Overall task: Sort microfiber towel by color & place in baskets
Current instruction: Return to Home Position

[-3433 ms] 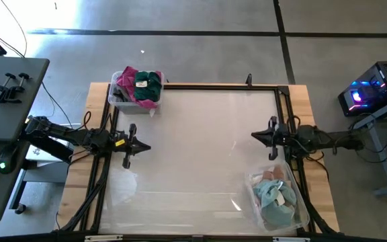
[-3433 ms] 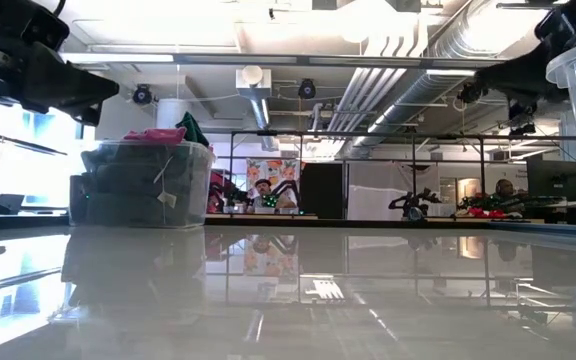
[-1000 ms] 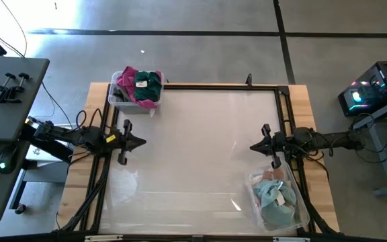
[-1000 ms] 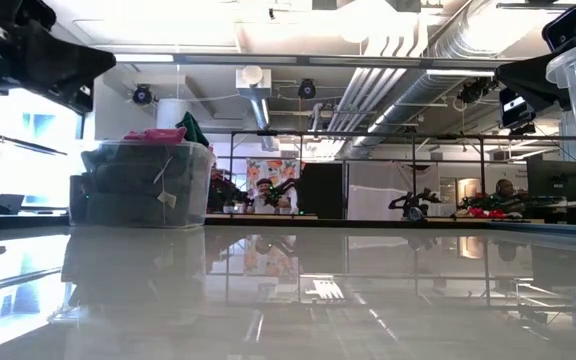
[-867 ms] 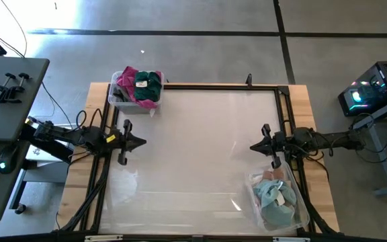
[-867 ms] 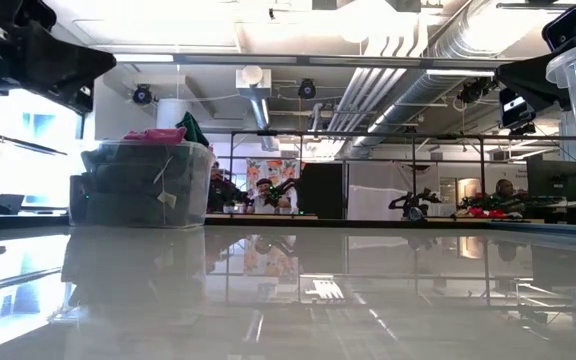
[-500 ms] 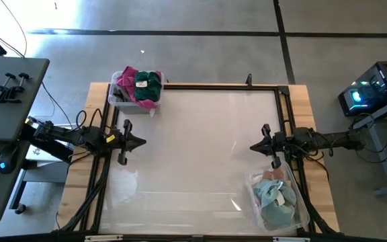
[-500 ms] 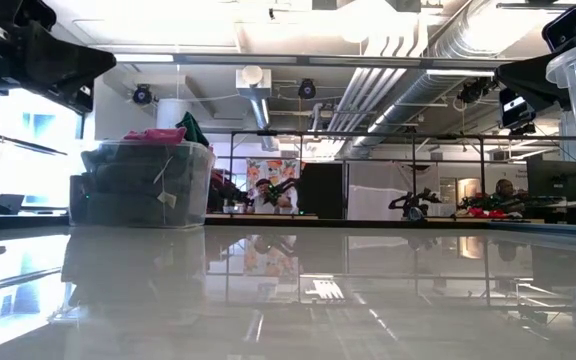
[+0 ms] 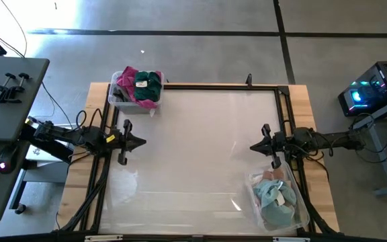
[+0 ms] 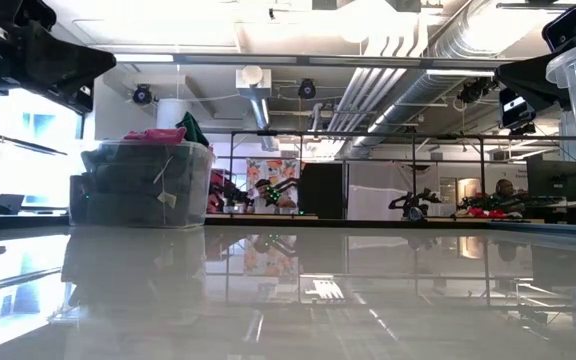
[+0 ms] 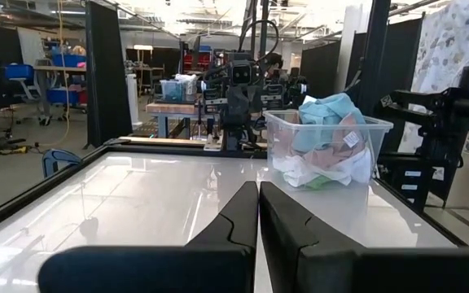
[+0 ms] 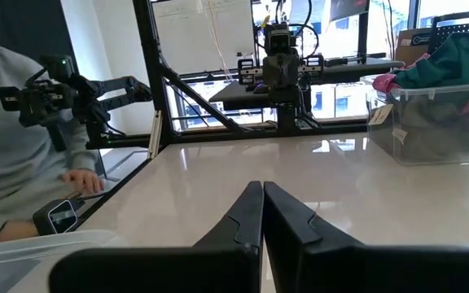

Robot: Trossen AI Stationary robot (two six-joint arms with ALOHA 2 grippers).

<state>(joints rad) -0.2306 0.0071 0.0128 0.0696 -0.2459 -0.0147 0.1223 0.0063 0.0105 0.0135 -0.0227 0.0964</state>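
The small clear basket stands at the table's far-left corner, filled with dark green, pink and grey towels; it also shows in the low view and the right wrist view. The larger clear basket sits at the near-right corner with light blue, pink and white towels, seen too in the left wrist view. My left gripper hovers shut over the table's left side. My right gripper hovers shut over the right side, just beyond the larger basket.
The white tabletop lies bare between the two arms, framed by black rails. A person in a grey top sits beyond the table's near-right side. A grey side table stands left of the table.
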